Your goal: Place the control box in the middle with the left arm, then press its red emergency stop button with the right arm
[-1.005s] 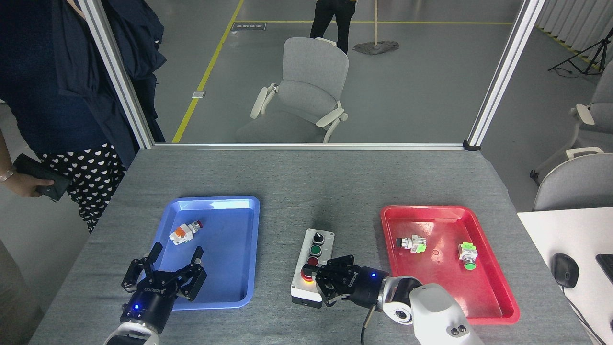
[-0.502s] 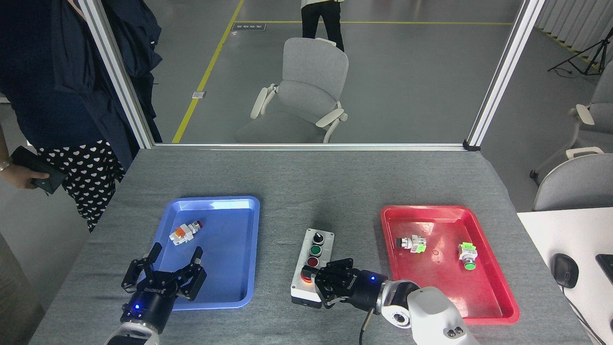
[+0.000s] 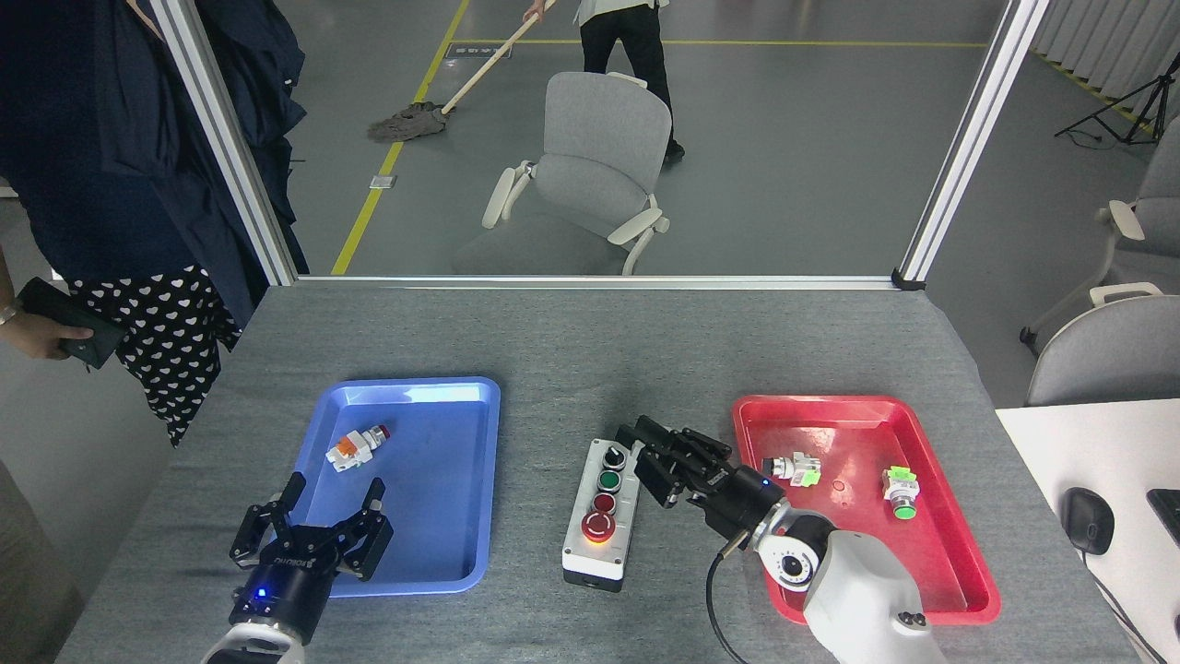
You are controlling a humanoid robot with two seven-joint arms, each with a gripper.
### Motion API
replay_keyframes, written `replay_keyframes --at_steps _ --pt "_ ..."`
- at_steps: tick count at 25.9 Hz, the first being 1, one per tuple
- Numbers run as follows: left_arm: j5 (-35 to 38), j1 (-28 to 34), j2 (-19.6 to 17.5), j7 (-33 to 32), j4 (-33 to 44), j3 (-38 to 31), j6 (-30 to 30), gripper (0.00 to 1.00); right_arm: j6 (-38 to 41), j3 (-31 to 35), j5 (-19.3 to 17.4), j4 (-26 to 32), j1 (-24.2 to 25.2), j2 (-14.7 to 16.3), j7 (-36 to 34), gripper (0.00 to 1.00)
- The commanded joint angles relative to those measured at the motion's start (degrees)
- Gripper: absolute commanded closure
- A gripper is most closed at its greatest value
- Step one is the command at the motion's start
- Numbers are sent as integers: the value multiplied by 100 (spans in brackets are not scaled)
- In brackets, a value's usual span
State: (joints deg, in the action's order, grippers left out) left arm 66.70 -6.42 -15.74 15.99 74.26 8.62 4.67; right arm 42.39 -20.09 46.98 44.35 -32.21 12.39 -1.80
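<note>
The control box lies lengthwise on the grey table between the two trays. From far to near it carries a black knob, a green button, a small red button and the red emergency stop button, which is fully uncovered. My right gripper hovers just right of the box's far end, beside the knob, with its fingers drawn together and nothing in them. My left gripper stands open and empty over the front left part of the blue tray.
The blue tray holds one orange-ended push-button part. The red tray holds two green-ended parts. A person stands at the table's left edge. A white desk with a mouse is at the right.
My right gripper has lifted off the red emergency stop button and swung back and to the right, leaving the button uncovered. The left gripper has sunk slightly. Behind the glass a person mops.
</note>
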Motion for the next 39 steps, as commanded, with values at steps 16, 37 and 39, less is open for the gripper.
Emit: replay_keyframes --at_steps 16,37,39 --pt "-43 -52 -17 -8 18 -10 7 1 -3378 822 470 566 -58 369 -145 1" --pt "-43 -61 141 71 71 -124 -2 1 -3782 1288 2140 2042 1876 53 -1639 1" --pt "-34 -69 211 71 53 -124 -19 1 -3853 1683 2553 2209 2060 -272 -1683 1"
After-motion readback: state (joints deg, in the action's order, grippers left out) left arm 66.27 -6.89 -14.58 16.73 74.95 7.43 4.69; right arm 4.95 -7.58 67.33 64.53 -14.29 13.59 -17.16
